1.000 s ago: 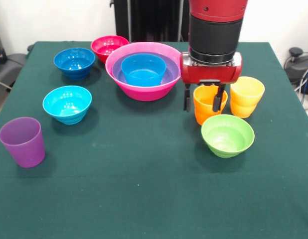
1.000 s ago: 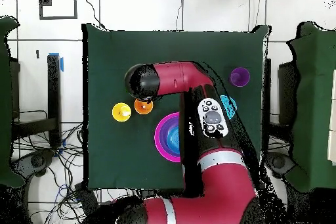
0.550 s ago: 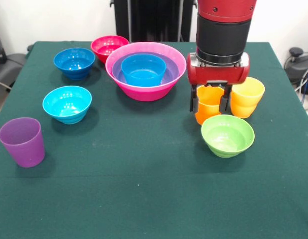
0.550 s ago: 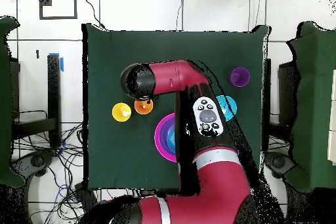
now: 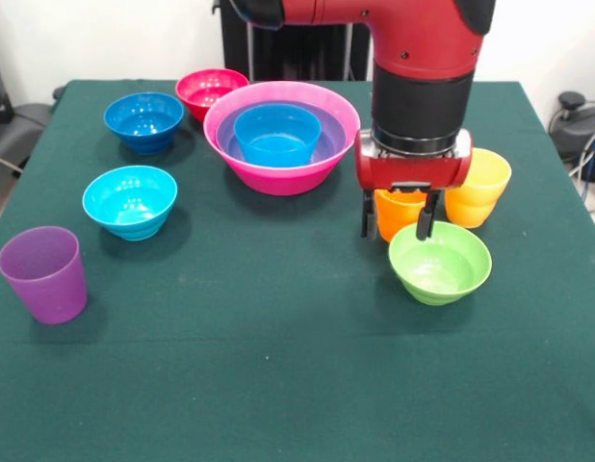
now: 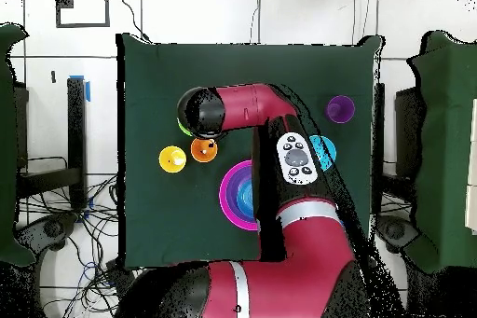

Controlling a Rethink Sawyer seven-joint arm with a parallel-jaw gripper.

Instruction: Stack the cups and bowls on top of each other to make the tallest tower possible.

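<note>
Orange cup (image 5: 398,214) behind the open claw (image 5: 398,222)

The red and black arm (image 5: 418,77) descends vertically into the front view, its black wrist section above a red gripper housing. The gripper (image 5: 399,219) points straight down — two dark fingers (image 5: 368,214) hang parallel with a gap between them, jaws spread. In the overhead view the arm (image 6: 279,240) rises from the base, bends at the elbow, and extends sideways to the wrist (image 6: 197,114).
</note>
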